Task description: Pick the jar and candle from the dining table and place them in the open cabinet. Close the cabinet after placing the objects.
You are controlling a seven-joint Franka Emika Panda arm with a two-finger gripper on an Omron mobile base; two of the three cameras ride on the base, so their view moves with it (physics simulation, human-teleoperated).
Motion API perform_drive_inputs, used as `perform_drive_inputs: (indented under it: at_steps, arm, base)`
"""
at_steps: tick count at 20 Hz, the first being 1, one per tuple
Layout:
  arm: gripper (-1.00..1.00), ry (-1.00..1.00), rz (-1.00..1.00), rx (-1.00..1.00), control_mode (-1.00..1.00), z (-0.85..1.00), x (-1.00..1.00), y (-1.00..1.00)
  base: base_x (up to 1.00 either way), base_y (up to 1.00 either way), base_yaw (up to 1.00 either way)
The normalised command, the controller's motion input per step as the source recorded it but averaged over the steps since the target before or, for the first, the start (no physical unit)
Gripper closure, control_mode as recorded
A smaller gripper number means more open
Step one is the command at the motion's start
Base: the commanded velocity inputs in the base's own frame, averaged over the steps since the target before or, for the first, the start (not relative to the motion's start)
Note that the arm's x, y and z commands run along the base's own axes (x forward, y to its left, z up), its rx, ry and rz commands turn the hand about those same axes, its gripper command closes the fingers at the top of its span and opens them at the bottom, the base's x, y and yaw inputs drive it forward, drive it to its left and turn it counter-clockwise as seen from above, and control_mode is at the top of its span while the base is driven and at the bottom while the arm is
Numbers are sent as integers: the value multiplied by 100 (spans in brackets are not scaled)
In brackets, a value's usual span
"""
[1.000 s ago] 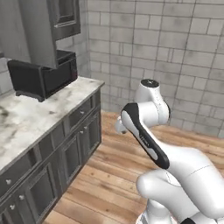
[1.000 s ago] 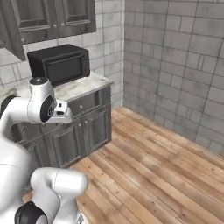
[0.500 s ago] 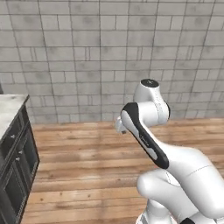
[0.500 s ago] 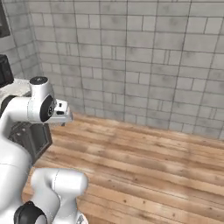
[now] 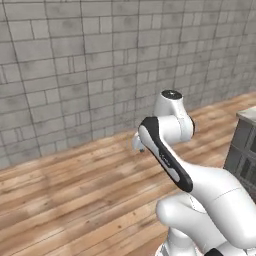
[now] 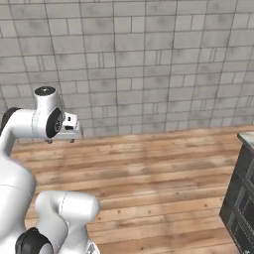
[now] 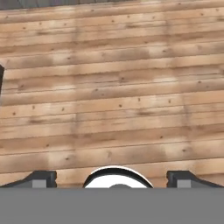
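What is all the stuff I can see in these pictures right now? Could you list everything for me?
Brick wall: one, grey blocks, across the back of the room.
Wooden floor: one, brown planks, below the wall and under the robot.
Dark cabinet: one, dark grey panelled front under a pale top edge, at the right border of both base views.
Arm: one, white with dark joints, folded up in front of the base.
Claw: one, two small dark tips spread wide apart, nothing between them, pointing down at the floor.
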Motion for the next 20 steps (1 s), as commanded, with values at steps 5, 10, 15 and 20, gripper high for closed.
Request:
perform_drive_inputs:
  at_steps: [5, 10, 15, 20]
  arm:
    - [-100, 0, 0, 0, 100, 0, 0, 0]
    - [-100, 0, 0, 0, 100, 0, 0, 0]
    - [-100, 0, 0, 0, 100, 0, 0, 0]
    - [-100, 0, 0, 0, 100, 0, 0, 0]
  base:
    - [-16, 21, -71]
    - [-8, 16, -70]
    - [-2, 15, -68]
    - [0, 13, -64]
